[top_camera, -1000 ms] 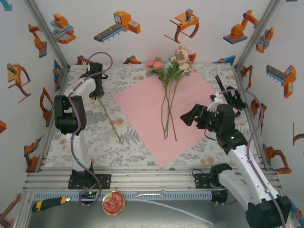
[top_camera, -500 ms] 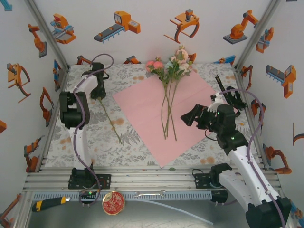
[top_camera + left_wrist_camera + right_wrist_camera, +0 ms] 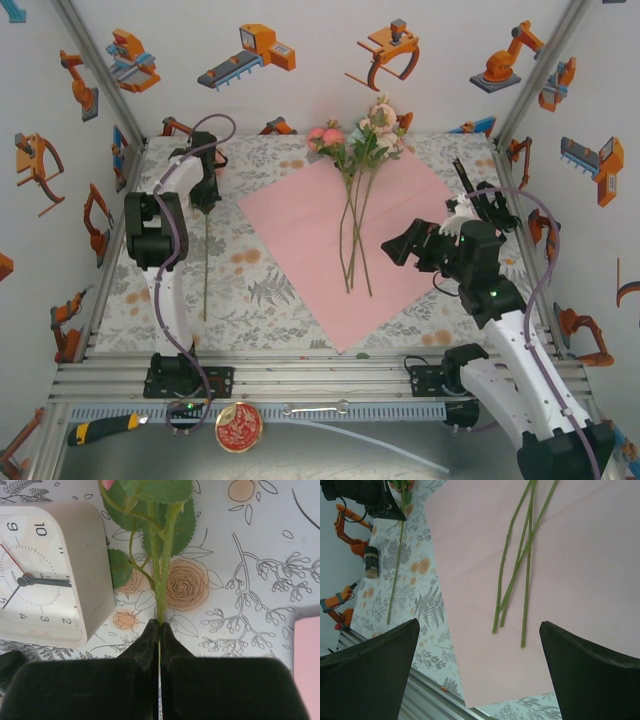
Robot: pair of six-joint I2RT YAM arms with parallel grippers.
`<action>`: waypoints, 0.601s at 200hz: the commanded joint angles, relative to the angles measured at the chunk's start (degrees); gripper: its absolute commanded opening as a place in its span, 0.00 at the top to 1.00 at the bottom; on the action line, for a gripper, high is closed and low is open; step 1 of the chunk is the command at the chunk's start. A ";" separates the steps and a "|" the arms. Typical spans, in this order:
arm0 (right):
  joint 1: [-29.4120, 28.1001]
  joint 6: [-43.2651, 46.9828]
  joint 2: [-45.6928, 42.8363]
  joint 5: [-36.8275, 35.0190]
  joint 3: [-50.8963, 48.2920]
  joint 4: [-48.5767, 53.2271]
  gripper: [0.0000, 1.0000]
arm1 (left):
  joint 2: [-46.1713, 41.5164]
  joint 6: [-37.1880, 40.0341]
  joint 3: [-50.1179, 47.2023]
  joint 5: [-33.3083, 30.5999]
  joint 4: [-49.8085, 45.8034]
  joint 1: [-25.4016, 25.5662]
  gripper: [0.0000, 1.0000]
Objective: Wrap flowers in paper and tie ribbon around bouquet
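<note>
Left pincer [image 3: 159, 626] is pressed together on a loose flower stem [image 3: 162, 580], with the leaves just ahead of the tips. The pink bit past them is probably the bloom. A white clock [image 3: 45, 575] crowds its left side. To its right there's open tablecloth [image 3: 250, 555] up to the paper [image 3: 307, 665] edge. Right pincer [image 3: 480, 625] is spread wide over the paper, and the flowers [image 3: 512, 565] lie just ahead of it.

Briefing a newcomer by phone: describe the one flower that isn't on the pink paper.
Find the big pink paper mid-table, then look left of it. A single flower is off the sheet, its thin green stem pinched in the left gripper's shut jaws. Unlike the bunch on the paper, it is alone over the printed tablecloth.
</note>
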State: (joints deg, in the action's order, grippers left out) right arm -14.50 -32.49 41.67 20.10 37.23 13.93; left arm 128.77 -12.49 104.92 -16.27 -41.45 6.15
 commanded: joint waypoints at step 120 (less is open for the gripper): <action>-0.44 -0.29 -1.75 -0.37 2.15 1.04 0.05 | 1.87 -15.17 31.03 33.92 22.73 28.52 1.00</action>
State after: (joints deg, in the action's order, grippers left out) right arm -14.50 -32.97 41.93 20.08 37.23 13.89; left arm 115.37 -30.24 117.67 14.90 -11.20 27.00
